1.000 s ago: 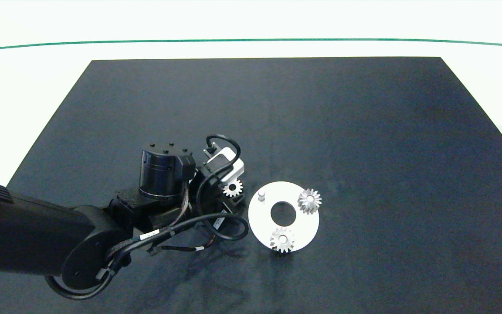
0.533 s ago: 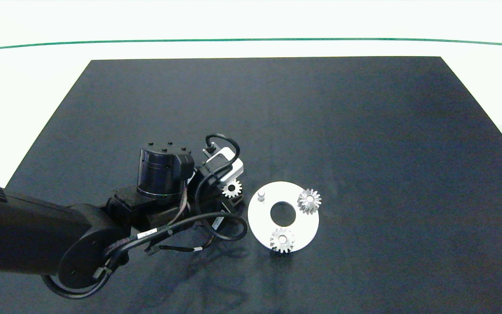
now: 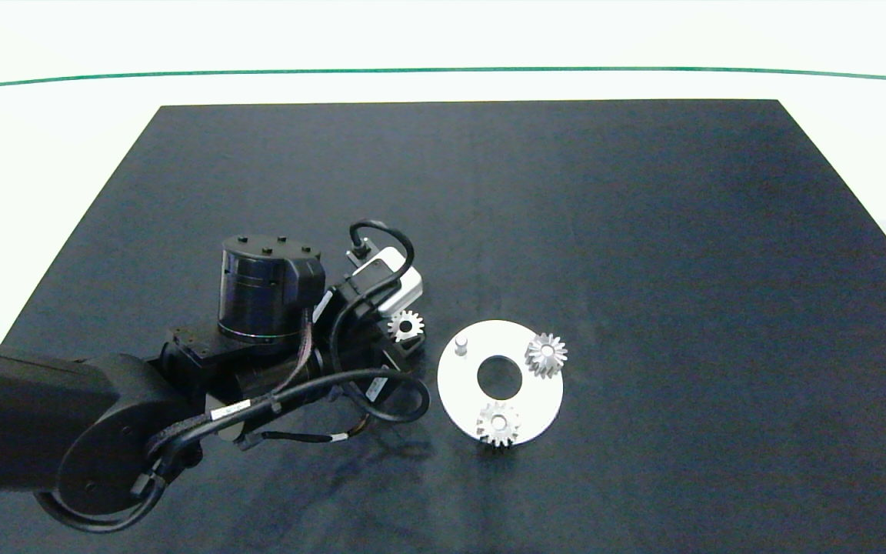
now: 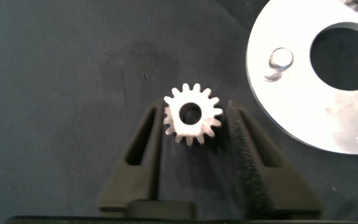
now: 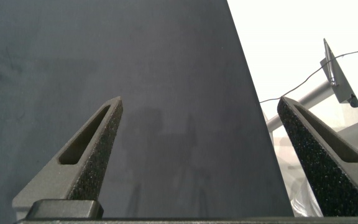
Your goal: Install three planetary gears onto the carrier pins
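The left gripper point(image 4: 193, 124) holds the third of the planetary gears point(image 4: 193, 115) by its toothed rim, its two dark fingers clamped on opposite sides of the gear just beside the white carrier disc point(image 3: 543, 388), above the black mat point(image 3: 643, 231). Two gears already sit on carrier pins at the disc's rim, one on the side away from the arm point(image 3: 546, 354) and one on the near edge point(image 3: 498, 422); the last pin point(image 3: 460, 344), a short white peg, stands bare on the side nearest the arm. The held gear looks like solid metal: small, stiff, dense for its size, with a bright silvery finish and a smooth round bore. Its teeth probably give the foam-textured finger pads something to bite into, yet the polished flanks could let it tip or slip if the hold is off centre, so the grip across the outer teeth, leaving the bore open, seems the right one. The disc is flat, matte white and rigid, with a large central hole, and may slide on the mat if nudged. The right gripper point(image 5: 197, 155) hangs with its fingers wide apart over bare mat near the table's edge, out of the head view.
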Action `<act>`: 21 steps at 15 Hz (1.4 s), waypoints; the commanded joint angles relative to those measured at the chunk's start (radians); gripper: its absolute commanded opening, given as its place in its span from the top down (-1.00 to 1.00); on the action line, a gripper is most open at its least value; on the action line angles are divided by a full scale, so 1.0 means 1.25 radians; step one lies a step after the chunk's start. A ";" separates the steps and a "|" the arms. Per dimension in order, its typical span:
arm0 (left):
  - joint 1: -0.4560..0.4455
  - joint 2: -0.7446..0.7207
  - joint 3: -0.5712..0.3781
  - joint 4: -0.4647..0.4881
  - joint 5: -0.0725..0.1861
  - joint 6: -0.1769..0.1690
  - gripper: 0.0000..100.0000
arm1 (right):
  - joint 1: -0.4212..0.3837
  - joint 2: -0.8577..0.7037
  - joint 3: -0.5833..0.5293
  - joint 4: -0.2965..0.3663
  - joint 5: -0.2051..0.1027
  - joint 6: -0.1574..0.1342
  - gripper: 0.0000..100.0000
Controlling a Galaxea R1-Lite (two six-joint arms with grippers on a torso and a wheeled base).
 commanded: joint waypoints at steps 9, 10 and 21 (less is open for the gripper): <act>-0.001 -0.029 -0.016 0.039 0.003 0.000 -1.00 | -0.007 0.001 -0.007 0.003 -0.002 -0.002 -1.00; 0.001 -0.026 -0.016 0.039 0.002 -0.002 -1.00 | -0.007 0.000 -0.007 0.003 -0.002 -0.002 -1.00; 0.012 0.052 -0.017 0.000 -0.009 -0.007 -0.98 | -0.007 -0.011 -0.005 0.004 -0.002 -0.002 -1.00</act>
